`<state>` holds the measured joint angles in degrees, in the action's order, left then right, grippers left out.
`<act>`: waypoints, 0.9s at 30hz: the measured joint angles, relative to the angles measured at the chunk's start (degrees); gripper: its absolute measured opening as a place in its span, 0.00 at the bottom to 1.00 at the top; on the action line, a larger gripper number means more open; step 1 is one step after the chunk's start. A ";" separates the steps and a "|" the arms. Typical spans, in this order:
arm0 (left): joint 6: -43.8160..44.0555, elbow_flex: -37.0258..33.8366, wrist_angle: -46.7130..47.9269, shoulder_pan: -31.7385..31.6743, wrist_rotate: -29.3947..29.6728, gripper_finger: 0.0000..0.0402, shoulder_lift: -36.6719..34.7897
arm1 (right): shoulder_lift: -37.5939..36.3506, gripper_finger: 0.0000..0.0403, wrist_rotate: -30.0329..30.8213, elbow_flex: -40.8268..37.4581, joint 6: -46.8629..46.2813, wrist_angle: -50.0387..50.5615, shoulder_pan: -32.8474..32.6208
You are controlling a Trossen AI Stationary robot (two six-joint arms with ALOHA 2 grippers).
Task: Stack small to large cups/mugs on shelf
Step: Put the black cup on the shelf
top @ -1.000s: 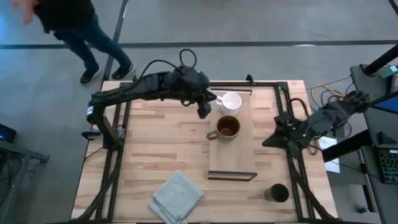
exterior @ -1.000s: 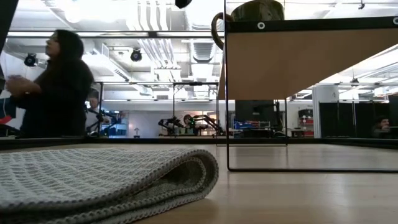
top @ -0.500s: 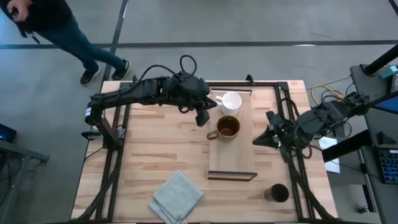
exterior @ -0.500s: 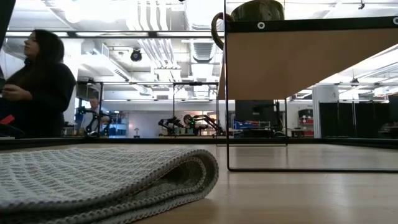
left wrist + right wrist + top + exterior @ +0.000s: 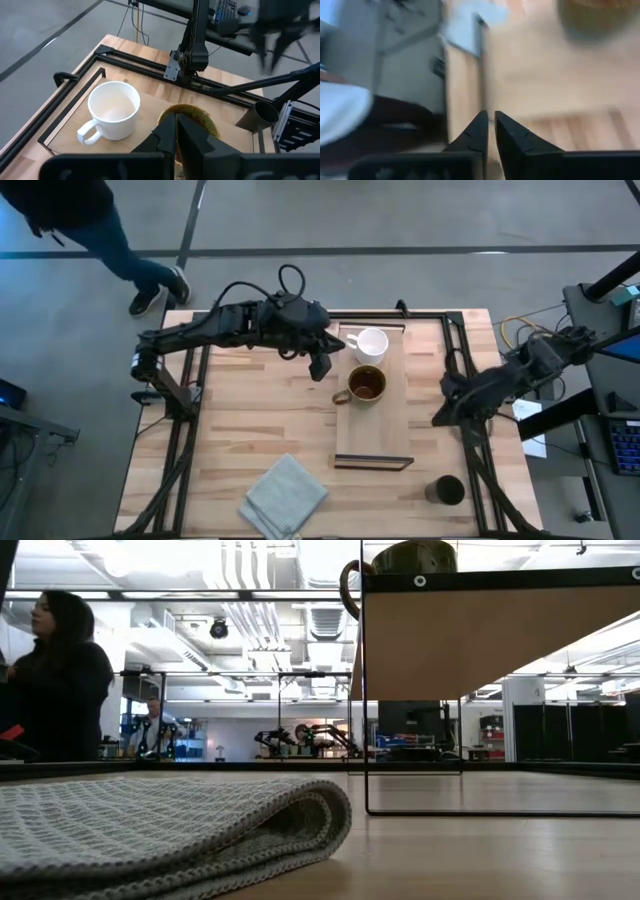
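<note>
sitting on shelf (image 5: 372,442): white mug (image 5: 371,343) | brown mug (image 5: 366,384)

Three cups are counted in the high view: one white mug (image 5: 372,343), one brown mug (image 5: 366,384) with a handle, and one dark cup (image 5: 446,490). Two of them are seen on the one shelf (image 5: 372,435) (the dark cup is set apart on the table (image 5: 250,410)). One folded grey cloth (image 5: 285,496) is counted. Two arms are shown, each ending in one gripper: the left gripper (image 5: 321,367) and the right gripper (image 5: 442,417). One person (image 5: 55,680) is seen nearest in the low view.
</note>
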<state>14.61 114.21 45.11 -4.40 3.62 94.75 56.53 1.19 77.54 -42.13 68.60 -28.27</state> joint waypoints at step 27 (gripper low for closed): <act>-4.74 -0.11 3.55 0.07 -0.28 0.00 -1.28 | 20.41 0.24 -15.13 -5.27 -37.25 7.08 -16.55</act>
<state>9.87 114.10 48.66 -4.34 3.33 93.47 76.94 -13.94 72.27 -79.38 75.68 -44.82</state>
